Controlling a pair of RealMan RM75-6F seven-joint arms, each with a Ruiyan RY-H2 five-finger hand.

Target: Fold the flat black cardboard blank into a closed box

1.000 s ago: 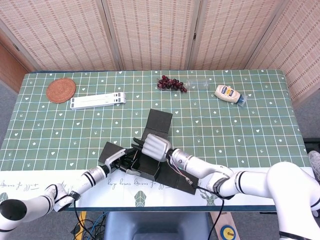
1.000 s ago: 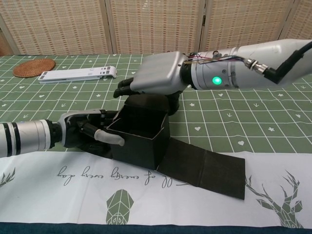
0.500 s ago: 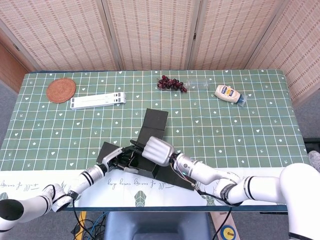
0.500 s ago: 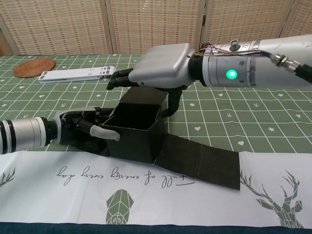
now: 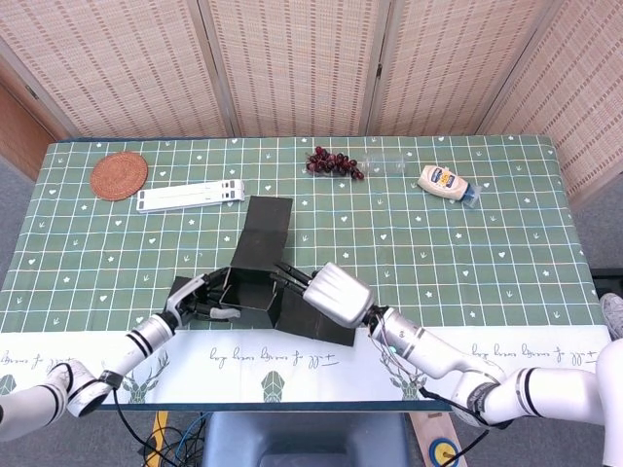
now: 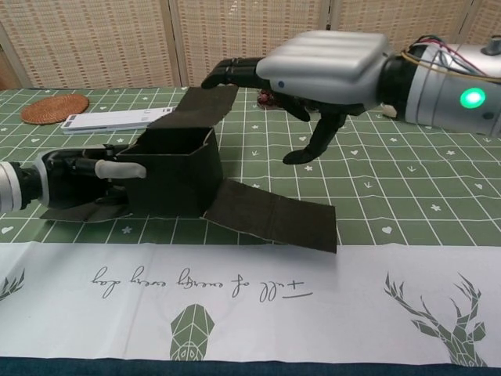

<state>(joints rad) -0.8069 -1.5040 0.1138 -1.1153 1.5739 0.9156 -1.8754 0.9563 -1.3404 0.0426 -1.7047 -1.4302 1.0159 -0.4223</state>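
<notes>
Box (image 5: 251, 284), half folded, is held just above the table near its front edge, just beyond the white runner (image 6: 235, 305), and we see its walls standing while the top is open. Our left hand (image 5: 198, 297) grips the box's left wall, one pale finger (image 6: 117, 168) lying just below the wall's top edge in the chest view. Our right hand (image 5: 331, 290) hovers above and to the right of the box with fingers spread and nothing in them; its fingertips (image 6: 227, 75) reach toward the far flap (image 5: 261, 232), though we cannot tell whether they touch it. That flap rises tilted from the far wall. Another flap (image 6: 274, 218) sticks out above the table to the right of the box. Farther off, a white stand (image 5: 190, 196) and a woven coaster (image 5: 119, 175) lie at the far left, grapes (image 5: 333, 162) in the far middle, and a mayonnaise bottle (image 5: 446, 182) at the far right.
</notes>
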